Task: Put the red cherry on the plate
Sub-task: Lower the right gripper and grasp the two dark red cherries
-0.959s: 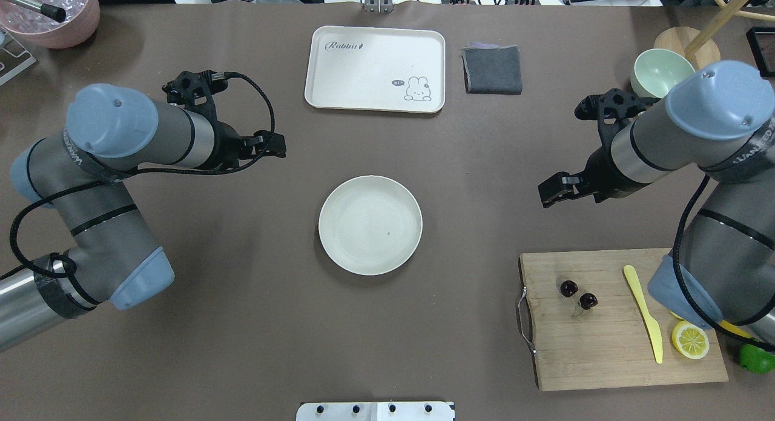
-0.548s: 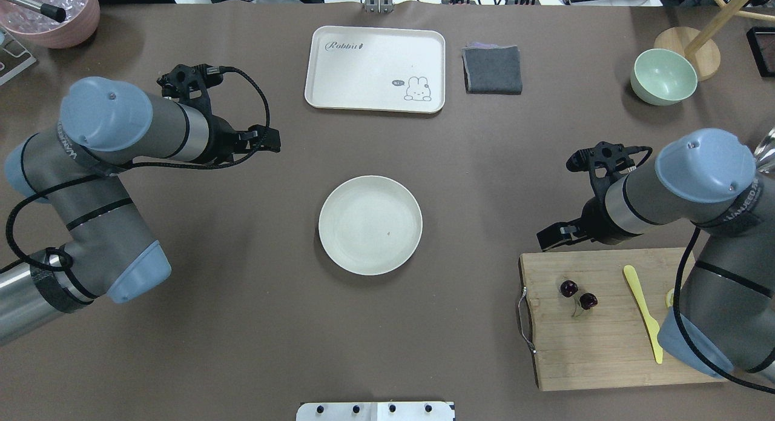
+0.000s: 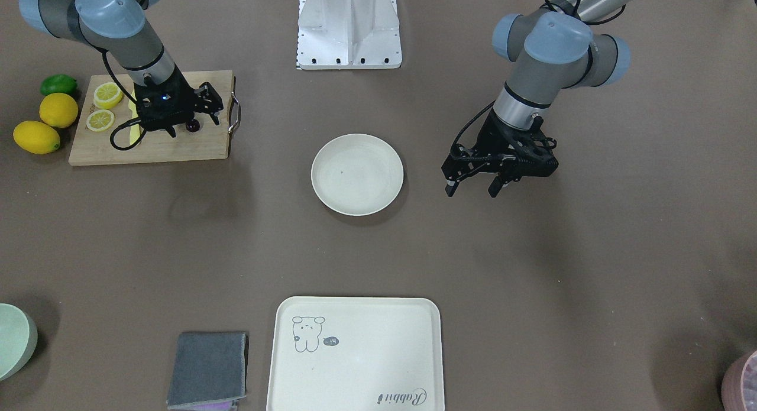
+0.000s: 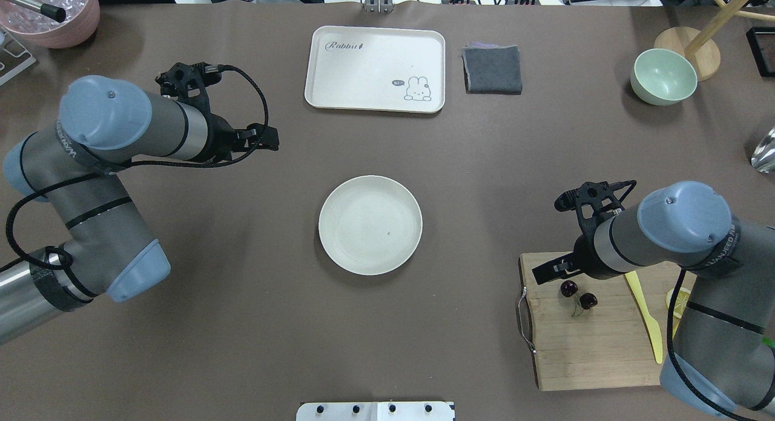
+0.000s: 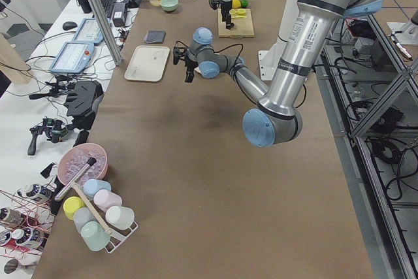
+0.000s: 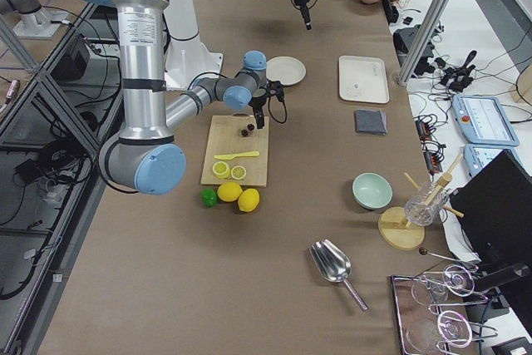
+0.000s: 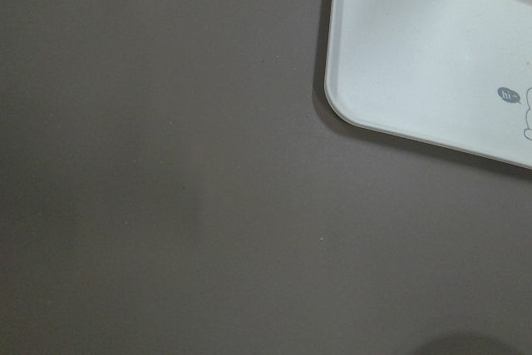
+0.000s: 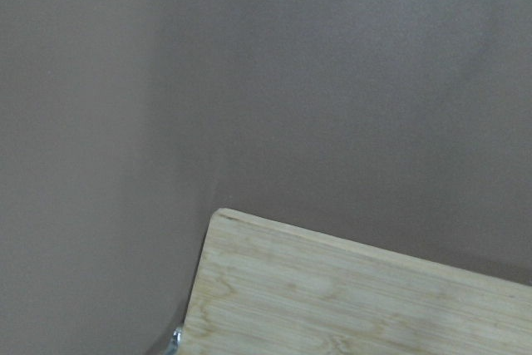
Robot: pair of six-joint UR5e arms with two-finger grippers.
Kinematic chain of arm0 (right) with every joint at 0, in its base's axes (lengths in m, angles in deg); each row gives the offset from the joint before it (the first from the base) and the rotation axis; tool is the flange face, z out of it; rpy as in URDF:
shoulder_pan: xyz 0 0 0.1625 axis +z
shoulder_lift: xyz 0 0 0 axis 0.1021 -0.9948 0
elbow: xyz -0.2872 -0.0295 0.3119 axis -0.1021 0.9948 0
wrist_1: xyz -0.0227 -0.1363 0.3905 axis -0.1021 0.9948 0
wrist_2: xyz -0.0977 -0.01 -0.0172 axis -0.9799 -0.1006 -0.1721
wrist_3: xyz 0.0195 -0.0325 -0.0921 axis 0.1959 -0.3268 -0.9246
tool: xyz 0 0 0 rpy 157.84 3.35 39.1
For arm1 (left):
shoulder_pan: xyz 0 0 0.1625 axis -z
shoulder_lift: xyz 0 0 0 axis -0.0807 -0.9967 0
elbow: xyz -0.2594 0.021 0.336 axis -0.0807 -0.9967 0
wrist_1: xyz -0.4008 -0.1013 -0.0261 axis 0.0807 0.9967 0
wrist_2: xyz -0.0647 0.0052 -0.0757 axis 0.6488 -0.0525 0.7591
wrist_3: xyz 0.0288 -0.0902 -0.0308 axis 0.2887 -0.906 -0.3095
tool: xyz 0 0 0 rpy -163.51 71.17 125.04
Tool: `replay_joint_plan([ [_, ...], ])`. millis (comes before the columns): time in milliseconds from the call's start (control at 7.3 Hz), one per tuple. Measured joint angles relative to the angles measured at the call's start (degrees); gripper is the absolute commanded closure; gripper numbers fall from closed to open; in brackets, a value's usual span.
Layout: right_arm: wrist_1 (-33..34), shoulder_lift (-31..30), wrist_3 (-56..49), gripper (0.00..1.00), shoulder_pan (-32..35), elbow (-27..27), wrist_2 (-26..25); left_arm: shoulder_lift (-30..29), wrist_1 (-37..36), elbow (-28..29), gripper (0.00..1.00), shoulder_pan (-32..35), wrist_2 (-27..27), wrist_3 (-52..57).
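Note:
The red cherry (image 4: pixel 578 294) is a pair of dark glossy balls on the wooden cutting board (image 4: pixel 605 354) at the near right; it also shows as the cherry (image 3: pixel 193 125) in the front view. The round off-white plate (image 4: pixel 370 225) sits empty at the table's middle. My right gripper (image 4: pixel 547 273) hovers open over the board's far left corner, just beside and above the cherry, with nothing between its fingers. My left gripper (image 4: pixel 268 139) hangs open and empty over bare table, left of and beyond the plate. The right wrist view holds only the board's corner (image 8: pixel 332 288).
A yellow knife (image 4: pixel 645 318) and lemon slices (image 3: pixel 105 106) lie on the board, with whole lemons (image 3: pixel 58 109) and a lime (image 3: pixel 59 84) beside it. A rabbit tray (image 4: pixel 375 68), a grey cloth (image 4: pixel 492 69) and a pale green bowl (image 4: pixel 663 76) stand along the far side.
My right arm has swung toward the robot, carrying its gripper from beside the green bowl to above the board's far left corner near the cherry. The left arm stayed about where it was.

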Motion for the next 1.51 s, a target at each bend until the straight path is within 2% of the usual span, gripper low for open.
replay_joint_plan([
  [137,0.0,-0.4,0.0,0.28,-0.1,0.2,0.0,0.0,0.0,0.2,0.02,-0.1,0.0,0.0],
  [685,-0.1,-1.7,0.0,0.3,-0.8,0.4,-0.1,-0.4,0.0,0.5,0.02,-0.4,-0.1,0.0],
  [822,-0.1,-2.1,0.0,0.33,-1.0,0.5,-0.1,-0.5,0.0,0.6,0.02,-0.4,-0.1,0.0],
  [1096,-0.2,-2.4,0.2,0.85,-1.6,0.5,-0.2,-0.5,0.0,0.6,0.02,-0.4,-0.1,0.0],
  [1233,-0.3,-2.3,0.4,1.0,-2.0,0.5,-0.7,-0.5,0.0,0.6,0.02,-0.4,-0.1,0.0],
  [1507,-0.3,-2.1,0.6,1.0,-2.7,0.1,-2.0,-0.6,0.0,0.5,0.02,-0.4,-0.1,0.0],
])
